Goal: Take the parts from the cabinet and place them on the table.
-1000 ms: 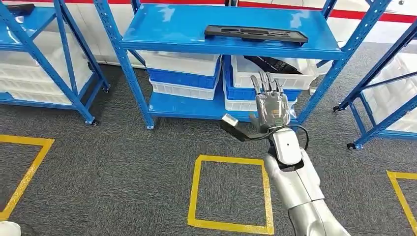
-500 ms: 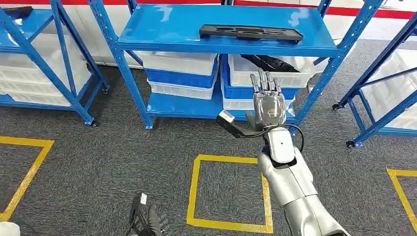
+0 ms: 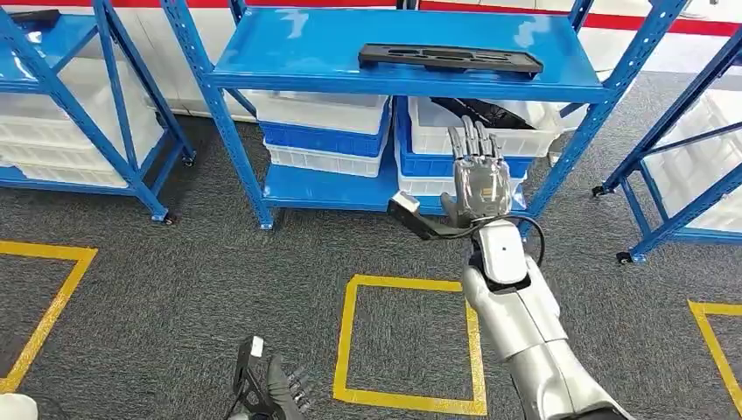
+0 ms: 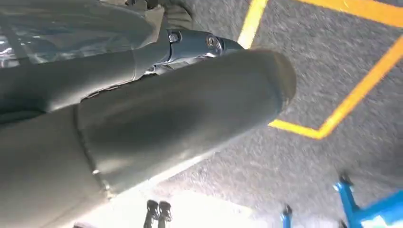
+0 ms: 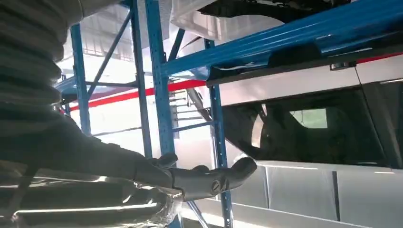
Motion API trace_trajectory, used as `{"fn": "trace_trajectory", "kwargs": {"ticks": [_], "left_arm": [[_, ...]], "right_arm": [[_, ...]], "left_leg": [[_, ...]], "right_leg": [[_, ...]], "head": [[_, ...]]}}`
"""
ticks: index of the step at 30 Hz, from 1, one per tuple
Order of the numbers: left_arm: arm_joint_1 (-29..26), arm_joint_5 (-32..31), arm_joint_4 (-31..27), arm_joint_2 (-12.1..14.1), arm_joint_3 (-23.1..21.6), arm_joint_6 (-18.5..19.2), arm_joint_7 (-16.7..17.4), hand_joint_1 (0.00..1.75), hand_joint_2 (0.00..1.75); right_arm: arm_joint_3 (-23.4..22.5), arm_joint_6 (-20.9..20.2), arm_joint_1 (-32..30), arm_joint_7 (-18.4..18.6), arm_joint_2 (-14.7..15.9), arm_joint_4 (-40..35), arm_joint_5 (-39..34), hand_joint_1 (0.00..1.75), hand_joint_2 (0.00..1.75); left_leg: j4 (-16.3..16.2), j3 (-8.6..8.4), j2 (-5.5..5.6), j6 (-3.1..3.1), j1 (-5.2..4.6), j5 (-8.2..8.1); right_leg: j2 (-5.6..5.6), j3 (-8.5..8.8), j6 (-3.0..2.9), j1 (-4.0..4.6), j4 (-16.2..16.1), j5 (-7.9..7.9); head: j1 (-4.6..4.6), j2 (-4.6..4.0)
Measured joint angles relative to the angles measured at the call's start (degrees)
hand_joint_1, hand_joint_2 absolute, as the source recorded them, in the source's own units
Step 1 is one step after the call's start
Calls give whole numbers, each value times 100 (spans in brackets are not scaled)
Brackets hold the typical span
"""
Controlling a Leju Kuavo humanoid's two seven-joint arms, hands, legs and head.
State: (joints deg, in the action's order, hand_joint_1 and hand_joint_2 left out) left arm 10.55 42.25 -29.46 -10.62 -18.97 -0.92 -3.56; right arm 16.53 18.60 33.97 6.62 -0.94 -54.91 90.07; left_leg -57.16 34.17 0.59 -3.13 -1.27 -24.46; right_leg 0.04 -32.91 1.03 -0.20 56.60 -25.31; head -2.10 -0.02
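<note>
A long black part point(image 3: 451, 59) lies flat on the top board of the blue cabinet point(image 3: 306, 52). Another black part point(image 3: 479, 112) sits in a white bin point(image 3: 490, 136) on the level below. My right hand point(image 3: 479, 184) is raised in front of that bin, below the top board, fingers straight and spread, thumb out to the side, holding nothing. In the right wrist view its thumb point(image 5: 209, 180) reaches out under the blue shelf edge point(image 5: 285, 45). My left hand point(image 3: 267, 389) hangs low at the bottom edge, thumb apart from the fingers, empty.
White and blue bins point(image 3: 324, 131) are stacked on the cabinet's lower level. Blue racks stand at the left point(image 3: 79, 114) and right point(image 3: 682, 175); a small black part point(image 3: 31, 16) lies on the left one. Yellow tape squares point(image 3: 407, 341) mark the grey carpet.
My left hand has come into view at the bottom edge. The right hand has risen slightly toward the shelf, still spread and empty. The view has shifted a little.
</note>
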Motion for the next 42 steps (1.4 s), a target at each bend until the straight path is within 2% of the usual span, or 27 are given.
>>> {"fn": "trace_trajectory", "kwargs": {"ticks": [4, 5, 6, 7, 8, 10, 12, 13, 14, 16, 17, 18, 19, 21, 23, 24, 26, 27, 28, 29, 30, 32, 33, 36, 38, 39, 42], "left_arm": [[15, 29, 11, 0, 2, 112, -92, 0, 0], [25, 29, 20, 2, 2, 110, -107, 0, 0], [35, 26, 24, -4, 4, 110, -120, 0, 0], [43, 29, 24, -29, 4, 112, -129, 0, 0], [55, 29, 33, -37, 9, 112, -136, 0, 0], [94, 29, 52, -57, 9, 112, -140, 0, 0], [94, 29, 76, -66, 9, 112, -142, 0, 0], [94, 29, 92, -66, 13, 112, -142, 0, 0], [95, 33, 105, -68, 13, 112, -140, 0, 0], [99, 37, 123, -79, 15, 110, -140, 0, 0], [110, 42, 129, -79, 15, 110, -140, 0, 0], [141, 46, 140, -79, 17, 107, -140, 0, 0], [149, 59, 151, -85, 15, 105, -125, 0, 0], [155, 79, 171, -90, 18, 101, -118, 0, 0], [166, 81, 182, -90, 15, 99, -109, 0, 0], [182, 81, 188, -92, 15, 101, -109, 0, 0], [198, 88, 203, -92, 15, 96, -107, 0, 0], [196, 88, 212, -92, 15, 92, -105, 0, 0], [194, 90, 227, -92, 15, 90, -99, 0, 0], [196, 90, 238, -92, 15, 90, -94, 0, 0], [201, 96, 243, -92, 15, 90, -90, 0, 0], [233, 99, 245, -92, 15, 92, -83, 0, 0], [255, 103, 249, -90, 15, 90, -73, 0, 0], [263, 151, 260, -107, 15, 92, -57, 0, 0], [273, 166, 265, -125, 15, 94, -55, 0, 0], [288, 171, 267, -131, 11, 97, -55, 0, 0], [299, 199, 297, -140, 2, 103, -53, 0, 0]], "right_arm": [[-37, 26, 0, -33, 35, 44, 0, 0, 175], [-39, 35, 2, -33, 37, 46, 0, 0, 175], [-42, 39, 6, -33, 39, 46, 0, 0, 175], [-46, 48, 26, -33, 44, 46, 0, 0, 175], [-50, 61, 38, -33, 59, 53, 0, 0, 175], [-48, 77, 70, -33, 83, 74, 0, 0, 175], [-50, 79, 40, -33, 101, 107, 0, 0, 175], [-50, 79, 31, -33, 109, 127, 0, 0, 175], [-50, 79, 33, -33, 118, 144, 0, 0, 175], [-50, 79, 75, -33, 129, 181, 0, 0, 175], [-48, 79, 102, -33, 133, 201, 0, 0, 175], [-46, 83, 144, -33, 127, 230, 0, 0, 175], [-46, 90, 142, -37, 118, 245, 0, 0, 175], [-46, 96, 167, -44, 127, 304, 0, 0, 175], [-48, 101, 215, -46, 122, 332, 0, 0, 175], [-48, 103, 241, -48, 120, 343, 0, 0, 175], [-48, 103, 258, -50, 114, 378, 0, 0, 175], [-46, 103, 258, -50, 111, 402, 0, 0, 175], [-46, 105, 258, -53, 111, 435, 0, 0, 175], [-46, 107, 262, -53, 109, 453, 0, 0, 175], [-46, 107, 272, -53, 109, 468, 0, 0, 175], [-46, 109, 330, -53, 92, 492, 0, 0, 175], [-46, 113, 354, -53, 87, 509, 0, 0, 175], [-46, 144, 404, -68, 79, 577, 0, 0, 175], [-44, 166, 462, -79, 83, 621, 0, 0, 175], [-44, 188, 504, -83, 87, 647, 0, 0, 175], [-44, 199, 525, -94, 90, 732, 0, 0, 175]], "left_leg": [[-3, 2, -1, -1, -2, -1], [-31, 14, 1, -51, -25, -15], [27, -6, 3, -85, -22, 11], [212, -98, -8, -121, 80, 103], [281, -139, -22, -122, 68, 131], [297, -140, -36, -156, 99, 157], [293, -134, -36, -143, 114, 148], [283, -133, -34, -120, 136, 142], [263, -132, -27, -82, 166, 128], [155, -120, -16, 37, 243, 56], [51, -81, -14, 128, 241, -6], [-65, -1, -10, 203, 212, -67], [-61, 13, -16, 228, 223, -60], [-31, 15, -7, 285, 256, -21], [-149, 61, -35, 328, 285, -137], [-413, 178, -46, 341, 284, -314], [-1394, 644, -44, 363, 282, -771], [-1765, 837, -44, 354, 281, -885], [-1912, 934, -43, 328, 276, -867], [-1768, 889, -44, 289, 269, -720], [-1405, 725, -43, 234, 247, -491], [-301, 185, -38, 44, 161, 4], [-193, 127, -69, 3, 134, -85], [-154, 134, -68, 12, 60, -49], [4, 52, -81, 6, 132, 45], [36, 40, -73, -18, 125, 61], [33, 51, -74, -27, 126, 65]], "right_leg": [[0, 1, 1, -9, -1, 1], [-2, 15, 56, -61, -46, 35], [1, 33, 71, -42, -81, 46], [7, 8, 75, 19, -75, 22], [3, -65, 62, -11, 71, -65], [11, -463, 29, -17, 916, -422], [7, -870, 83, -83, 1732, -661], [6, -928, 140, -121, 1795, -630], [3, -841, 234, -167, 1573, -487], [-12, -350, 439, -265, 552, -49], [-27, -149, 504, -322, 107, 68], [49, -106, 439, -259, 97, 14], [65, -149, 314, -262, 139, 21], [68, -187, 241, -221, 178, 17], [70, -182, 139, -258, 162, 40], [69, -182, 130, -255, 163, 37], [64, -184, 91, -213, 163, 34], [61, -184, 83, -189, 164, 30], [60, -184, 79, -161, 164, 28], [62, -182, 78, -139, 164, 27], [66, -177, 77, -115, 164, 27], [80, -167, 76, -97, 161, 26], [76, -179, 81, -82, 160, 27], [39, -189, 93, -99, 140, 32], [10, -233, 136, -64, 196, -16], [10, -336, 118, -60, 395, -140], [11, -956, 93, -64, 1691, -640]], "head": [[0, 0], [-7, 0], [-4, 0], [0, 0], [-2, 0], [44, 0], [39, 0], [44, 0], [44, 0], [50, 0], [67, 0], [107, 0], [46, 0], [46, 0], [33, 0], [28, 0], [26, 0], [24, 0], [24, 0], [26, 0], [26, 0], [28, 0], [46, 0], [0, 0], [7, 0], [7, 0], [33, 0]]}}
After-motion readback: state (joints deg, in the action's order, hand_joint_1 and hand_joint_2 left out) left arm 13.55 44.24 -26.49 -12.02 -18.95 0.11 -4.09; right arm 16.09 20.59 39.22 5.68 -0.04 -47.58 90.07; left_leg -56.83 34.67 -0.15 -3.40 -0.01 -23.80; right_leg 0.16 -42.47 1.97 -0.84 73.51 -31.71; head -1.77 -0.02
